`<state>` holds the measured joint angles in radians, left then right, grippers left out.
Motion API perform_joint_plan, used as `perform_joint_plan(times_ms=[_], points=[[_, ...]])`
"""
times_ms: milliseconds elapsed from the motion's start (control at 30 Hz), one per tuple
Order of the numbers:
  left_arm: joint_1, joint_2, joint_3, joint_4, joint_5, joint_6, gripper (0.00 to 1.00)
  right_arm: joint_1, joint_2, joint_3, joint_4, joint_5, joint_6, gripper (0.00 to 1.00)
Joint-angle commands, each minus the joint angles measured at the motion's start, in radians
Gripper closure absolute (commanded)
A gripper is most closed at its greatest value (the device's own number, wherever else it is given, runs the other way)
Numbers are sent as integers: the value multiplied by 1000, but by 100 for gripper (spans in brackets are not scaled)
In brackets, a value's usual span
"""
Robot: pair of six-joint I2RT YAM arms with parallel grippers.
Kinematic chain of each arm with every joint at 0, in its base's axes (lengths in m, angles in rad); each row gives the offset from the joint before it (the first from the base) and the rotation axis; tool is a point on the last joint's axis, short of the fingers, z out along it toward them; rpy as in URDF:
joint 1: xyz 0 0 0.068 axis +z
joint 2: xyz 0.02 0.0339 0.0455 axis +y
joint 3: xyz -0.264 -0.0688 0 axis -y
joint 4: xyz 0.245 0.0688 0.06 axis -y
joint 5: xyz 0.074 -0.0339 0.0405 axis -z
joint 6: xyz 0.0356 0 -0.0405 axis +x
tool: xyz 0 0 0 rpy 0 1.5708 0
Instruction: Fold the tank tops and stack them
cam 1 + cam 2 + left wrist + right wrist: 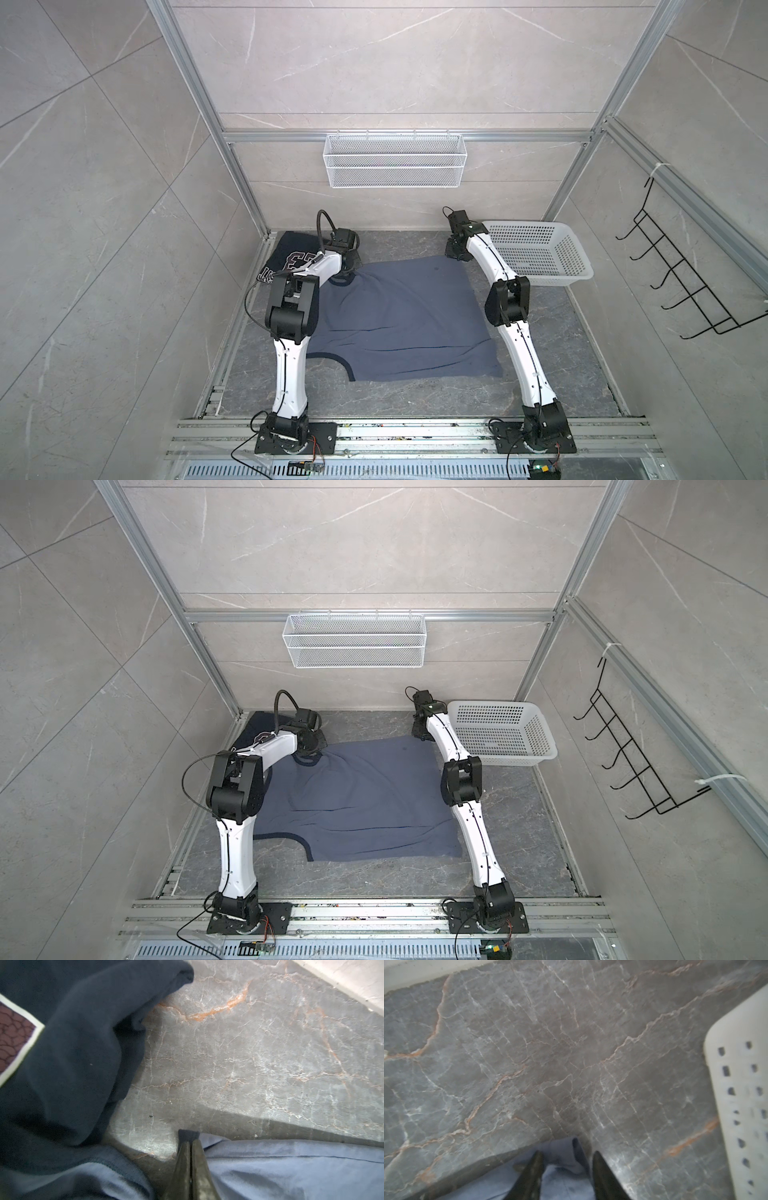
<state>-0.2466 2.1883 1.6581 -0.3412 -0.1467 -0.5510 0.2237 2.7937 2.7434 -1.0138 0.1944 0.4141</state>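
Observation:
The slate-blue tank top (399, 316) (361, 800) lies spread out in the middle of the table, with a few wrinkles. The dark navy tank top (291, 249) (257, 725) sits bunched at the back left, partly under my left arm. In the left wrist view, my left gripper (190, 1142) (351, 272) is shut on a dark-trimmed edge of the slate-blue top (291, 1167), right beside the navy top (72, 1053). My right gripper (568, 1154) (455, 255) is at that top's back right corner. Its fingers are apart, with a raised fold of the blue cloth (562, 1147) between them.
A white perforated basket (552, 282) (519, 762) (737, 1064) stands at the back right, just right of my right gripper. A white wire basket (392, 160) hangs on the back wall. A black hook rack (681, 282) hangs on the right wall.

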Motion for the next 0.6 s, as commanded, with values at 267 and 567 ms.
perform_joint_plan(times_ms=[267, 567], points=[[6, -68, 11, 43, 48, -2, 100, 1, -37, 19, -30, 10, -29, 87], [4, -68, 38, 57, 112, 33, 100, -9, -272, -225, 65, 54, -32, 93]])
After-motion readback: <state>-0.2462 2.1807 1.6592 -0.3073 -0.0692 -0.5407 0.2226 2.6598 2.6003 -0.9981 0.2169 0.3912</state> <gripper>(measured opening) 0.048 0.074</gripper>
